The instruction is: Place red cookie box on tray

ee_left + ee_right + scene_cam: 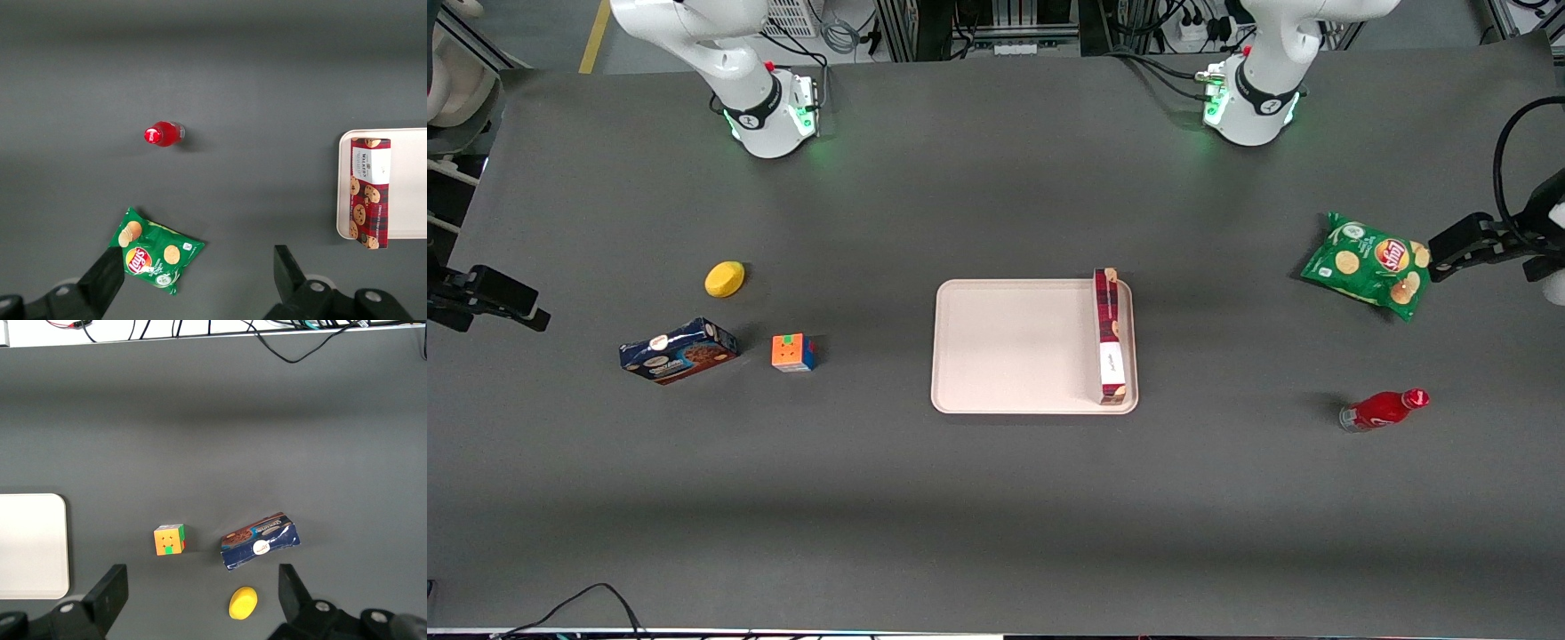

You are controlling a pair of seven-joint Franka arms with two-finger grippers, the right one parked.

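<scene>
The red cookie box [1110, 336] rests inside the tray [1014, 347], lying lengthwise along the rim on the working arm's side. In the left wrist view the red cookie box [371, 193] shows its plaid face, white label and cookie pictures, with bare tray [410, 193] beside it. My gripper [1458, 247] hangs high at the working arm's end of the table, next to the green chips bag and well away from the tray. In the left wrist view the gripper [197, 255] is open, its fingers spread wide with nothing held between them.
A green chips bag [1369, 265] lies under my gripper's end. A red bottle [1383, 411] lies nearer the front camera than the bag. Toward the parked arm's end sit a blue cookie box [679, 350], a colour cube [792, 353] and a yellow object [725, 278].
</scene>
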